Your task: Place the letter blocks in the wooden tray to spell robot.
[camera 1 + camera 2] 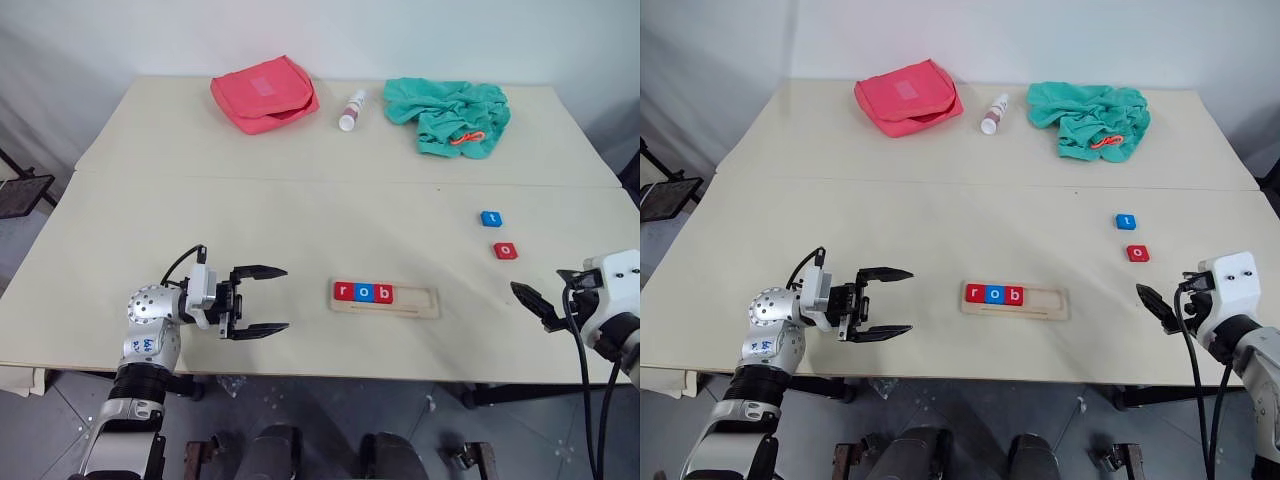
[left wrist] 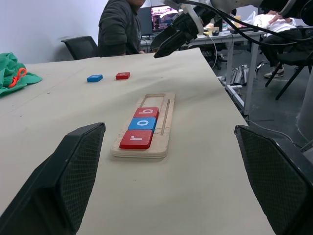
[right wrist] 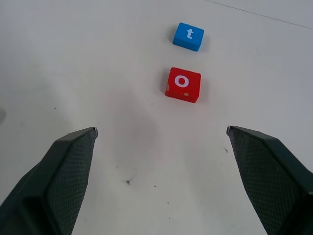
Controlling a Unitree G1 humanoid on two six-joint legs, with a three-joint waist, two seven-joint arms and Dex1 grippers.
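The wooden tray lies near the table's front edge and holds three letter blocks at its left end: a red r, a blue o and a red b. Two more blocks lie loose to the right: a blue t and, just nearer me, a red o. My left gripper hovers open to the left of the tray, pointing at it. Over the front right edge my right gripper is open and empty, with the red o and the blue t ahead of it.
At the back of the table lie a pink pouch, a small white bottle and a crumpled green cloth. In the left wrist view a person sits beyond the table's end, near chairs and desks.
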